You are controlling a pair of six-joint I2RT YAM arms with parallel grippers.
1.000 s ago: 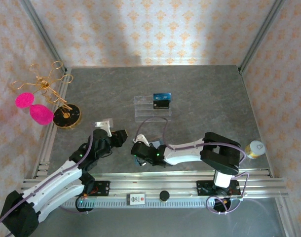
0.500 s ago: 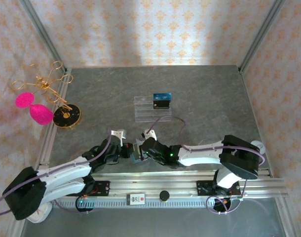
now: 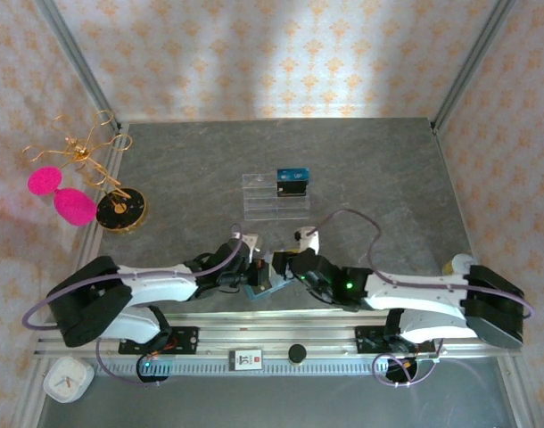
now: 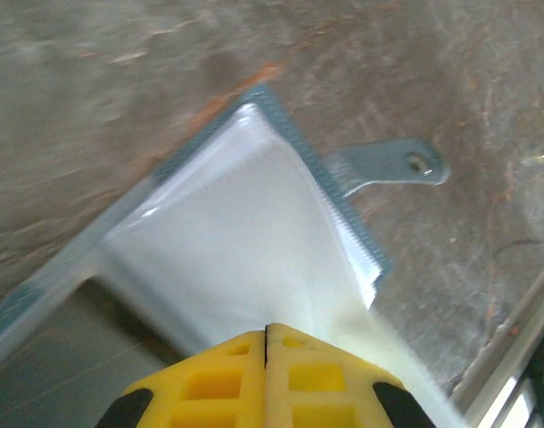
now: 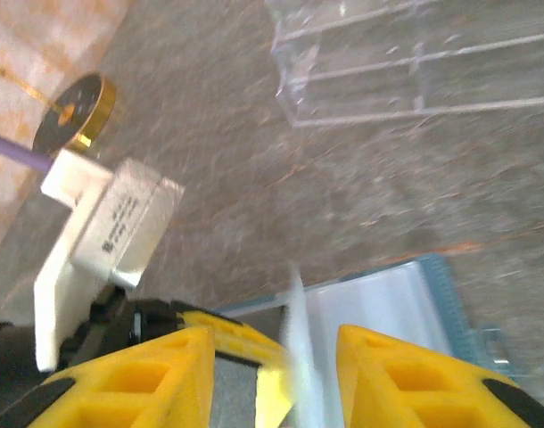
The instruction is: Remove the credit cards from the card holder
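Where pinned at lower centre of the overhead frame, lies splayed: card holder (image 3: pixel 261 290), pale lining clamped in clenched left gripper (image 4: pixel 266 334); flap edge between parted, unclosed right gripper (image 5: pixel 272 343). Risks nipping bare lining alone on closing, or tugging holder loose from left grip.

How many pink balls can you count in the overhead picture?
2. One pink ball sits far left, beside the gold stand; the other lies just right and nearer, by the stand's base. None seems hidden.
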